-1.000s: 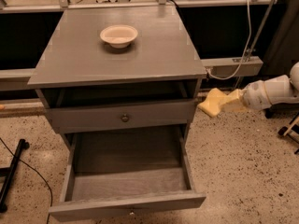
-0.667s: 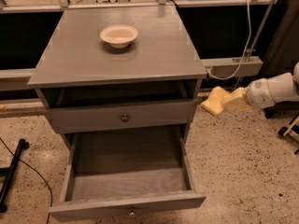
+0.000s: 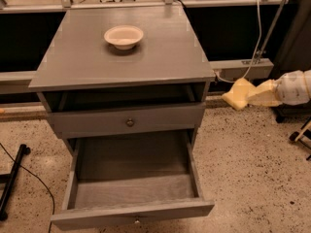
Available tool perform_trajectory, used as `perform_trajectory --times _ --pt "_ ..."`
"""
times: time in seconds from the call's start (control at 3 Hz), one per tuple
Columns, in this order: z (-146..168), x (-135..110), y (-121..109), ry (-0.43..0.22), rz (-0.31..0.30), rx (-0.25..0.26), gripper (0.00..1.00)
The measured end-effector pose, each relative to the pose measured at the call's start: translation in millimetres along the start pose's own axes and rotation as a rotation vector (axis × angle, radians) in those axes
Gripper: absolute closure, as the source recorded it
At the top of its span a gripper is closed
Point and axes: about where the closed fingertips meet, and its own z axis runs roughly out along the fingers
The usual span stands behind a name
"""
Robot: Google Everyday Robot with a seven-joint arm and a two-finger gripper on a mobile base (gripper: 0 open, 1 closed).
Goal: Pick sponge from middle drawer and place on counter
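the gripper clasps the small pale-yellow foam sponge just beside the wide flat gray wooden counter, slightly below its top; the counter lies up and inward.

1. Your arm enters from the right border of the view, its white-wrapped wrist lying nearly level and pointing left.
2. Your gripper hangs in the air off the right edge of the counter, near its front right corner but apart from it.
3. Its fingers grip the sponge, which sticks out leftward past the tips and touches nothing else.
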Motion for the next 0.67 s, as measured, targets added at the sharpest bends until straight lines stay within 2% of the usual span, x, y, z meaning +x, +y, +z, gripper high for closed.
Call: perform_trajectory --times 0.33,0.67 --pt "-35 -3 -23 0.043 -0.006 0.035 1.00" --pt "-63 -11 -58 0.067 -0.034 0.078 1.00"
